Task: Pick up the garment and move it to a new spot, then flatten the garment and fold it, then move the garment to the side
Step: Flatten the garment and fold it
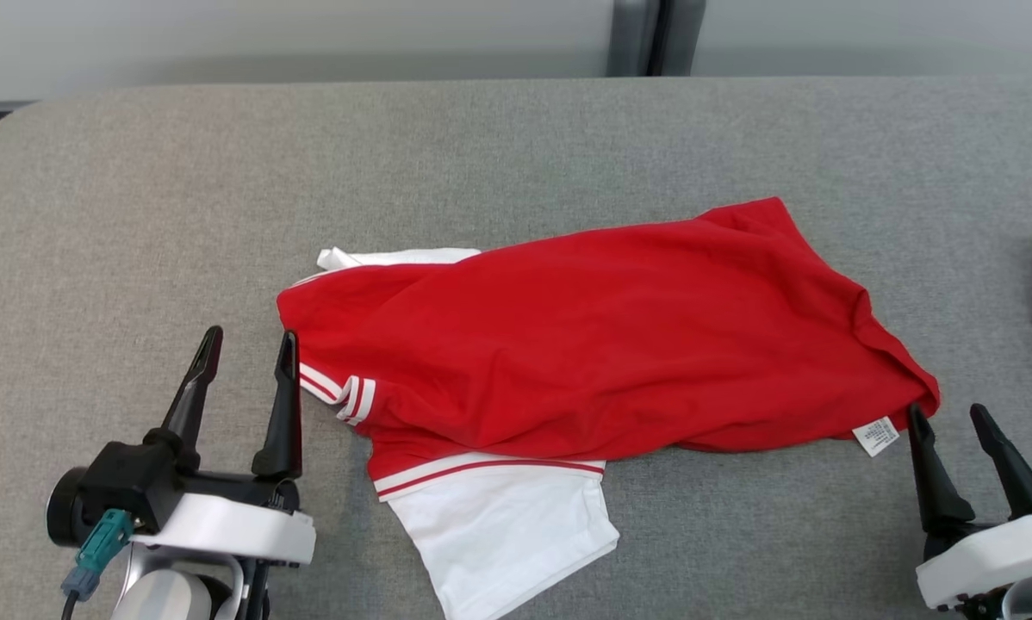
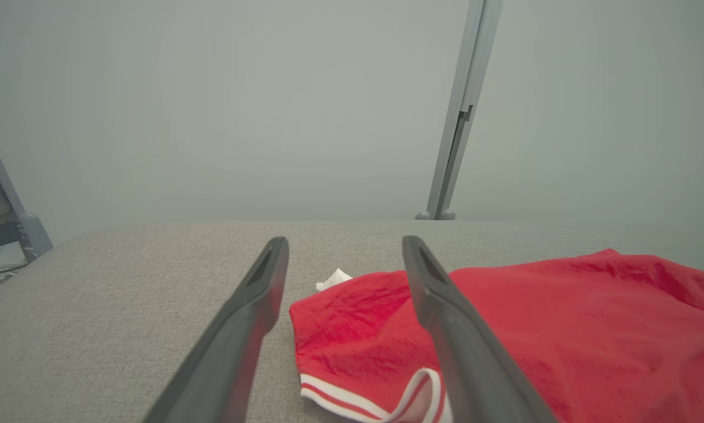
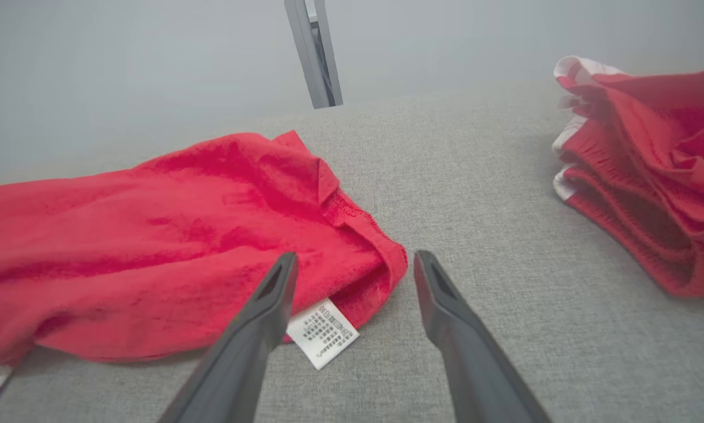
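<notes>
The red knit garment (image 1: 602,336) with white sleeves and red-and-white striped trim is lying rumpled across the middle of the grey fabric-covered table (image 1: 223,172), 1 white sleeve spreading toward the robot. A small white printed care label (image 1: 876,436) is sticking out at its right corner. The left gripper (image 1: 249,340) is sitting just beside the striped cuff, its 2 dark fingers spread wide and holding nothing. The right gripper (image 1: 947,412) is pointing beside the label corner, likewise wide apart and empty. A bundle of red-and-white cloth (image 3: 651,176) is lying well apart at the table's right edge.
</notes>
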